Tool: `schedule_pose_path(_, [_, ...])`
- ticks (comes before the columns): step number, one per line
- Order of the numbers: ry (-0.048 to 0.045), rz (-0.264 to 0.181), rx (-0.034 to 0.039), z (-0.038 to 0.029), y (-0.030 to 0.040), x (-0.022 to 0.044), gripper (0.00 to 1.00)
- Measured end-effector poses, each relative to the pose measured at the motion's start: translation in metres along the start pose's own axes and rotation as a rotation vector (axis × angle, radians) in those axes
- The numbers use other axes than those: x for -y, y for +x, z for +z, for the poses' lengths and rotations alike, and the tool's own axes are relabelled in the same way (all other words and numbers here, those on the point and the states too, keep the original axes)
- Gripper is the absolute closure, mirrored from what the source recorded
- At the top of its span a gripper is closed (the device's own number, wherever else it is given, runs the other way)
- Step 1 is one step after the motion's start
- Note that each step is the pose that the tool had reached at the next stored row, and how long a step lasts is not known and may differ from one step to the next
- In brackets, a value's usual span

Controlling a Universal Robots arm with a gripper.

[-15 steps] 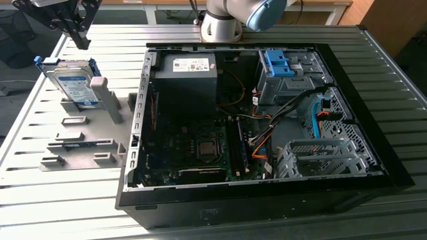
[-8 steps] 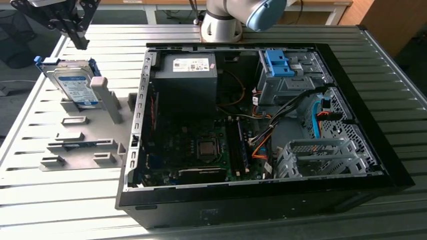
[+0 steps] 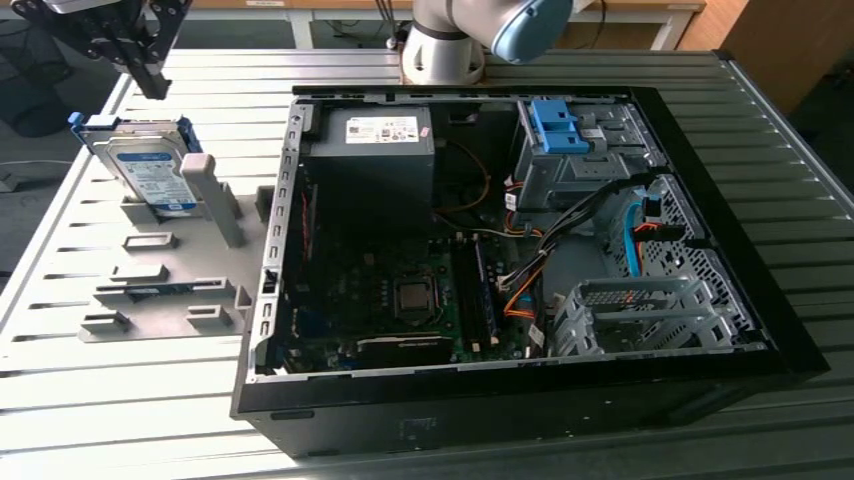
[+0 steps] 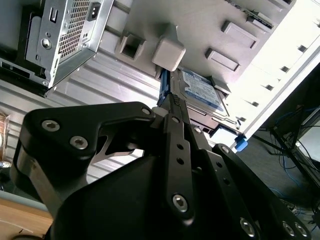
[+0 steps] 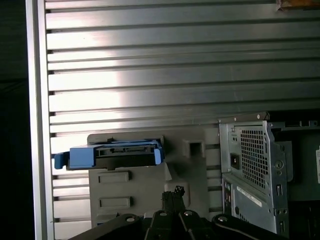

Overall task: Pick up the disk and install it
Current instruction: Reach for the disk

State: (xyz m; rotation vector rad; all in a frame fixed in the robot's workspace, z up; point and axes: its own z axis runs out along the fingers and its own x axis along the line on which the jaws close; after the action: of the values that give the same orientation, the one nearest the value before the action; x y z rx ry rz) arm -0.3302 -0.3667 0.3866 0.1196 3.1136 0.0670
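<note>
1. At the exterior view's left, the hand [image 3: 155, 88] is held above the slatted table [image 3: 120, 420], its fingers pressed together with nothing between them. It is just over the disk, apart from it.
2. The disk [image 3: 147, 165] is stood on edge in a grey holder [image 3: 160, 300], leaned against a grey post [image 3: 214, 200]. Its blue carrier frame [image 5: 82, 156] is seen in the first wrist view.
3. Further right, the open computer case [image 3: 747, 300] is laid on its side, with the power supply [image 3: 374, 150] and motherboard [image 3: 400, 290] exposed.
4. At the case's far right, a blue latch bracket [image 3: 554, 125] is fixed on a grey bay [image 3: 567, 175].
</note>
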Motion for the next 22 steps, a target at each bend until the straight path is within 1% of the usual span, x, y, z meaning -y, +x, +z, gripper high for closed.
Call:
schedule_pose_path(7, [0.0,0.0,-0.0001,0.0001,0.0095,-0.0002,0.89])
schedule_pose_path(9, [0.0,0.0,0.0,0.0004,0.0149,-0.0006,0.89])
schedule_pose_path(11, [0.0004,0.001,0.0001,0.0007,0.0219,-0.0026,0.89])
schedule_pose_path(14, [0.0012,0.002,-0.0001,0.002,0.0306,-0.0054,0.89])
schedule_pose_path(15, [0.0019,0.003,-0.0018,0.0026,0.0323,-0.007,0.89])
schedule_pose_path(16, [0.0029,0.004,-0.012,0.0029,0.0328,-0.0082,0.89])
schedule_pose_path(17, [0.0041,0.006,-0.0269,0.0032,0.0331,-0.0089,0.89])
schedule_pose_path(18, [0.0052,0.007,-0.0401,0.0035,0.0337,-0.0091,0.89])
schedule_pose_path(19, [0.006,0.008,-0.05,0.0039,0.0355,-0.0089,0.89])
schedule_pose_path(20, [0.0064,0.008,-0.054,0.0042,0.0389,-0.0087,0.89])
schedule_pose_path(22, [0.007,0.008,-0.054,0.0053,0.0478,-0.0082,0.89])
